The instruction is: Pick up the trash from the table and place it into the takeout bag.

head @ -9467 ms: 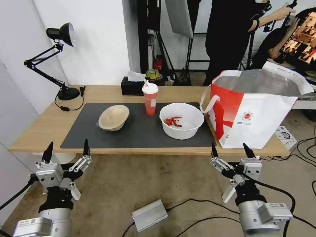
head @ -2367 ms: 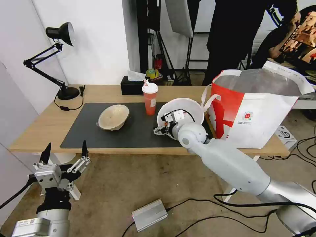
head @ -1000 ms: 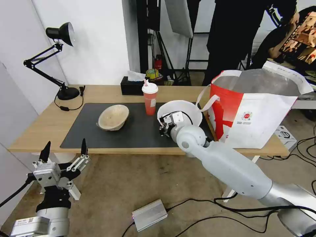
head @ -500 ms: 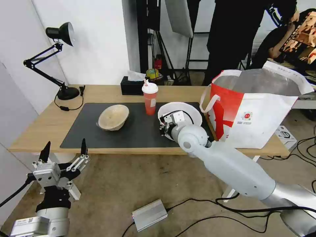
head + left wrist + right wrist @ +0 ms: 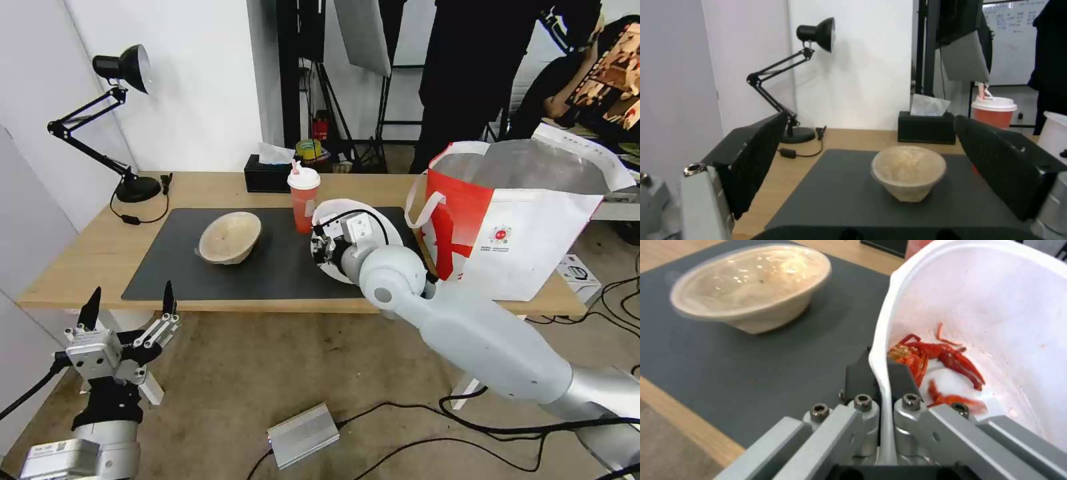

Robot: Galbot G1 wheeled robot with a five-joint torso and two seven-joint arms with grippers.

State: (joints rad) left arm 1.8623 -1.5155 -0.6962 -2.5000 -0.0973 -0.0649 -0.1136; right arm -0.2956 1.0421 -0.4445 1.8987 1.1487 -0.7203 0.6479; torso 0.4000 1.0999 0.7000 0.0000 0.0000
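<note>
- Over the dark mat (image 5: 280, 263) on the table (image 5: 100, 257), my right gripper (image 5: 880, 373) is clamped on the near rim of the white bowl (image 5: 373, 217): one finger inside the wall, one outside.
- Bowl is tipped up on edge, mouth facing the bag (image 5: 527, 227) side; red crayfish scraps (image 5: 942, 356) sit low against the inner wall.
- Handling guess: thin plastic, light, wall flexes under the pinch. The rim bead is the only stiff part, so the grip belongs there. Scraps are loose and could slide out if I tilt further.
- Bag stands open just beside the bowl, foil lining showing, white strap close to the bowl's far rim.
- Red cup (image 5: 304, 200) stands upright just beside the bowl; risk of clipping it.
- Beige bowl (image 5: 230, 237) sits further along the mat, upright, untouched.
- My left gripper (image 5: 127, 320) is parked short of the table's front edge, fingers spread wide, holding nothing.
</note>
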